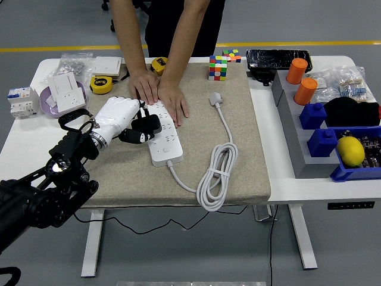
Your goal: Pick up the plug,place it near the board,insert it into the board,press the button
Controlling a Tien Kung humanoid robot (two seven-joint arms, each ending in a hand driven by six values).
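Observation:
A white power strip (164, 140) lies lengthwise on the beige mat (238, 149). A person at the far side presses its far end down with both hands (159, 92). The white plug (215, 98) lies loose on the mat to the strip's right. Its cable runs down into a coil (216, 176) and back to the strip's near end. My left hand (144, 127), white-backed with black fingers, reaches in from the left. Its curled fingers hang over the strip's left edge around mid-length and hold nothing. I cannot tell if they touch the strip. The right arm is out of view.
On the left sit a purple dish with a white socket (64, 97), a breaker (19, 101) and two tape measures (101, 84). A colour cube (218, 67) stands at the mat's far edge. Grey and blue bins with orange cylinders (301, 80) and a lemon (350, 151) fill the right side.

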